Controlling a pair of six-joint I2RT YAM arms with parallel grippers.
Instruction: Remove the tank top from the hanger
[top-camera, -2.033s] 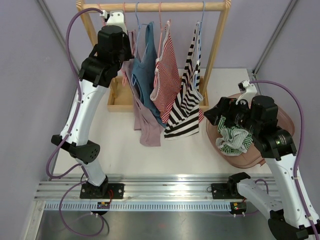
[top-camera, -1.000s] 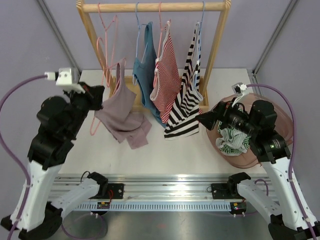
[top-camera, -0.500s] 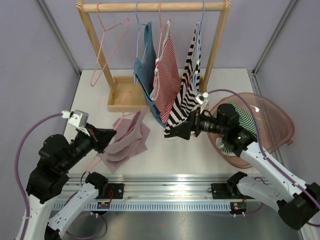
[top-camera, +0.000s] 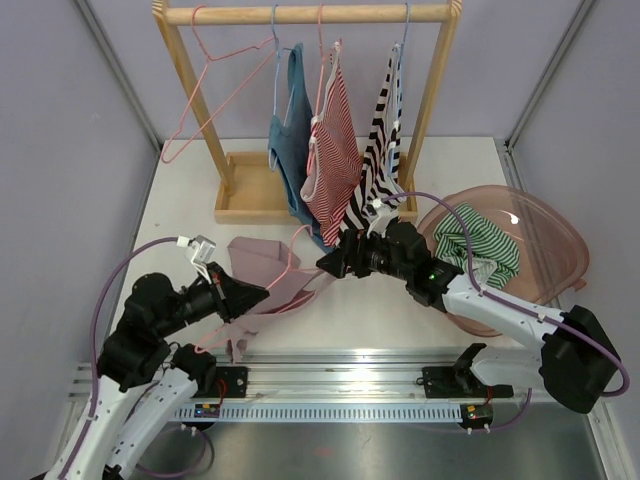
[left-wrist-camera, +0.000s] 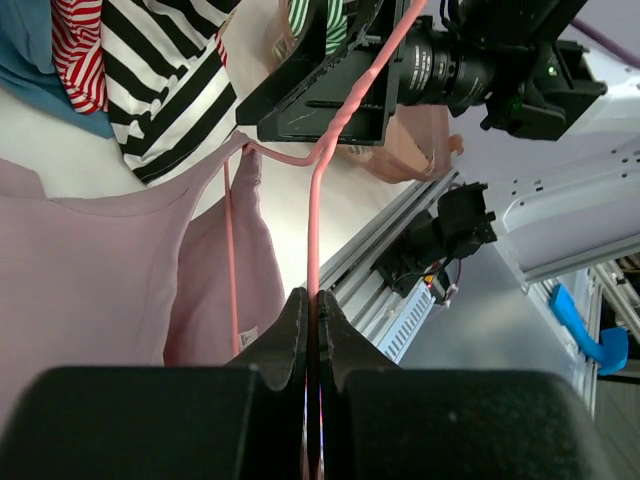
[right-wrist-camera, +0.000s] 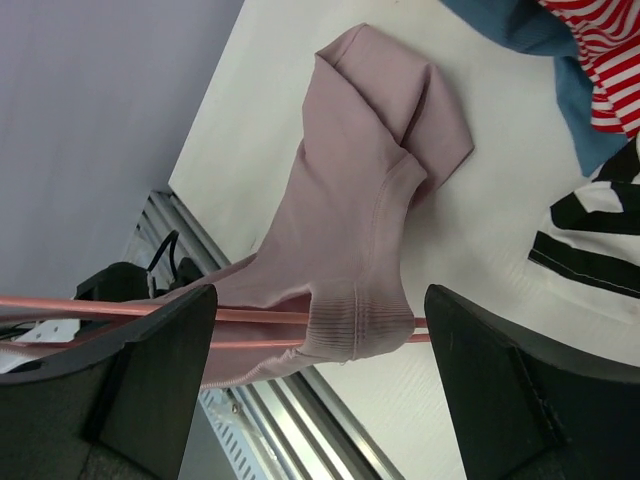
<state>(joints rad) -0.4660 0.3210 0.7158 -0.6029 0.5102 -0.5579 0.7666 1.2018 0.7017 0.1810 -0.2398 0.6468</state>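
Two white-and-black arms carrying purple cables.
The left arm (top-camera: 150, 328) and right arm (top-camera: 482, 296) are showing white links, black joint housings and black fingers (right-wrist-camera: 150, 370); a purple cable (top-camera: 108, 295) is looping along each.

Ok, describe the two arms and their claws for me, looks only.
Both arms have white shells between bulky black joints. The left arm and right arm each trail a thin purple cable ending at a small white plug by the wrist. The left claw and right claw are matte black with flat, blocky fingers. No markings are readable.
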